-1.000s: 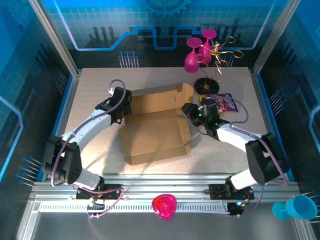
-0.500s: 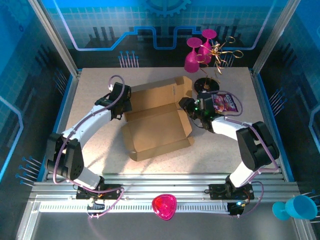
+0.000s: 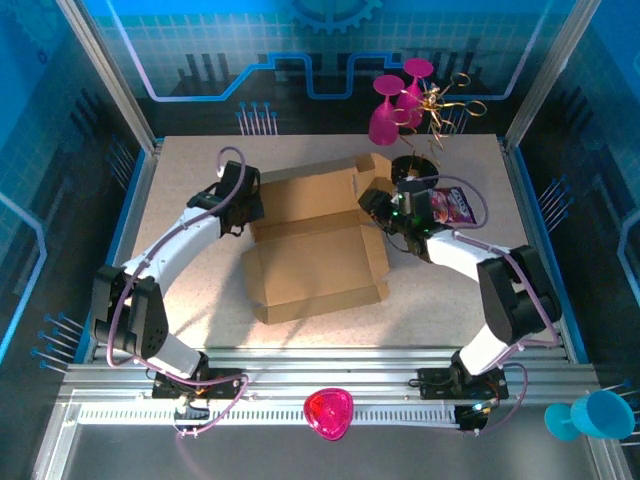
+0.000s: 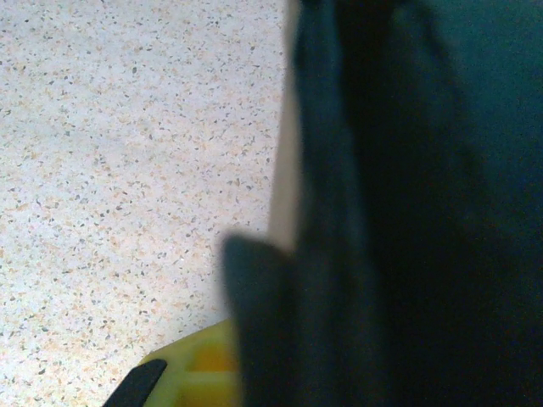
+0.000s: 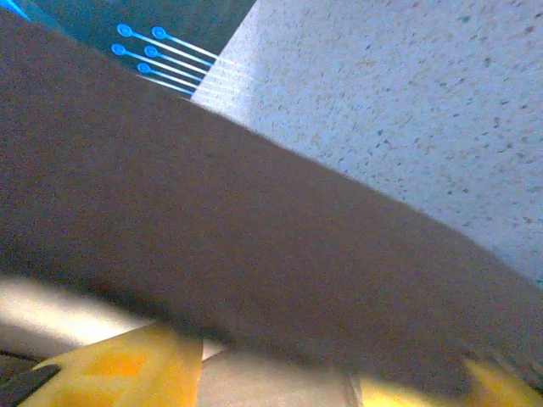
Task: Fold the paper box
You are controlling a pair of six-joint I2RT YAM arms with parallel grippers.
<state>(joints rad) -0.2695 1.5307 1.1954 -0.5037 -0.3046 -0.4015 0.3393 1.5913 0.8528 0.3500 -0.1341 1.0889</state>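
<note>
The paper box [image 3: 310,255] lies at the middle of the table [image 3: 180,170], its lid panel toward the far side. The left gripper [image 3: 249,210] is at the box's far left corner, and the right gripper [image 3: 372,207] is at its far right corner. Right of the box, beside the right arm, lies a snack packet [image 3: 452,205]. Behind it stands a wire ornament [image 3: 440,105] on a round base [image 3: 413,170] (whether base and packet touch I cannot tell), with two stemmed glasses [image 3: 392,110] to its left. A heart-shaped dish [image 3: 328,413] sits on the near rail.
</note>
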